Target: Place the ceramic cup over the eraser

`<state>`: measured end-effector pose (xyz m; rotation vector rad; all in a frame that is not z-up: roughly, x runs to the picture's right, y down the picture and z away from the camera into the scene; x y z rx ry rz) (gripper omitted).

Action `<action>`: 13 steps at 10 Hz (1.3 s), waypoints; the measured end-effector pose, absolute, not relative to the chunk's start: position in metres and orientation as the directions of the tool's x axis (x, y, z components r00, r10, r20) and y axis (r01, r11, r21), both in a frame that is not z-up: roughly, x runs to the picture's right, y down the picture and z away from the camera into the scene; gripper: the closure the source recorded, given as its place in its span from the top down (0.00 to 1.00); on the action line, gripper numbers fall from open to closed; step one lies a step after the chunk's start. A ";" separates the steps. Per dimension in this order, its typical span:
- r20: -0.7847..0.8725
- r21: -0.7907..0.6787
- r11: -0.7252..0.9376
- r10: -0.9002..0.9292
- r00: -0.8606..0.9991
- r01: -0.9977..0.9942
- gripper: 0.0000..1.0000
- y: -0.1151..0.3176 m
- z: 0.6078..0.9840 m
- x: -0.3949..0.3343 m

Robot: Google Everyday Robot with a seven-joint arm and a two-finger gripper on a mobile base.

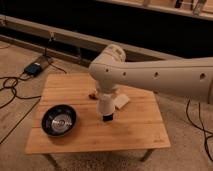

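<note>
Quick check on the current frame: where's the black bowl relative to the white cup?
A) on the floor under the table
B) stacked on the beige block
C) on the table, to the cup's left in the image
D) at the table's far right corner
C. The black bowl sits on the wooden table near its front-left area, left of the ceramic cup, which the gripper has just above the eraser.
</note>
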<state>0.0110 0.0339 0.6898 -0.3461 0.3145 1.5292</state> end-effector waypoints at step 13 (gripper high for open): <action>-0.450 -0.113 0.001 0.892 0.052 -0.994 0.01 0.075 0.762 0.014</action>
